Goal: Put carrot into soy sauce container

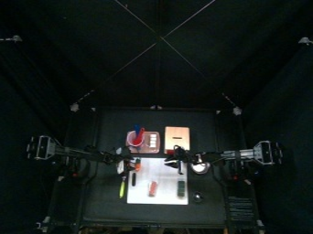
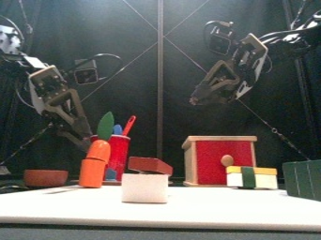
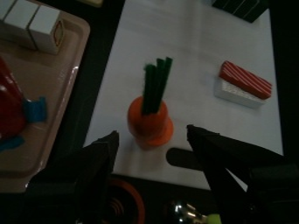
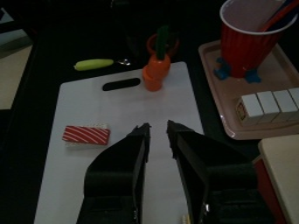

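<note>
The left pincer gapes wide and empty around the carrot, which stands upright at the white mat's upper left, leaves skyward. The right pincer hovers nearly closed, empty.

One camera hangs high up and looks down at a slant. The table looks small from there. One camera sits low at the table's front edge and looks flat across it, so things stand big and close. One camera rides on each arm and looks down past its own jaws, close to the white mat. Both arm cameras see the mat, the carrot and the red piece. The front camera sees the carrot too.
</note>
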`<state>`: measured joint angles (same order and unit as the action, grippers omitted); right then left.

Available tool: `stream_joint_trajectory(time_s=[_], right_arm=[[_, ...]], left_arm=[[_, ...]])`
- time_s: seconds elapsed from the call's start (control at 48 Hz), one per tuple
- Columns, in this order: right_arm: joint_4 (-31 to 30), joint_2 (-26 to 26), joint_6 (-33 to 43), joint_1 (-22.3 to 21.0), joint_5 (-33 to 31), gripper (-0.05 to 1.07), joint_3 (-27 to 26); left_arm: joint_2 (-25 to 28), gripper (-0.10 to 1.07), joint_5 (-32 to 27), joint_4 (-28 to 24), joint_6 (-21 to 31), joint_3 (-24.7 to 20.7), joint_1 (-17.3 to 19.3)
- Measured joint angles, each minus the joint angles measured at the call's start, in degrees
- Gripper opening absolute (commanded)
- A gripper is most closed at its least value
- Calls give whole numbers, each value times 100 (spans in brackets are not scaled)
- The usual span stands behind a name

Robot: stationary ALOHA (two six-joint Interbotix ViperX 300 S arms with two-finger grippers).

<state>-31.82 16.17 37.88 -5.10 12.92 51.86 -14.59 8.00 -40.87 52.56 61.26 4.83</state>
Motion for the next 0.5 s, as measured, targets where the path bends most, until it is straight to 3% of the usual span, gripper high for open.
stream_joint_trajectory(time_s=[0.188, 0.5], right_arm=[[9, 0, 0, 35, 0, 65, 53], [18, 9, -9, 62, 0, 65, 185]], left_arm=[[659, 96, -26, 44, -70, -360, 0], [835, 94, -18, 97, -88, -571, -18]])
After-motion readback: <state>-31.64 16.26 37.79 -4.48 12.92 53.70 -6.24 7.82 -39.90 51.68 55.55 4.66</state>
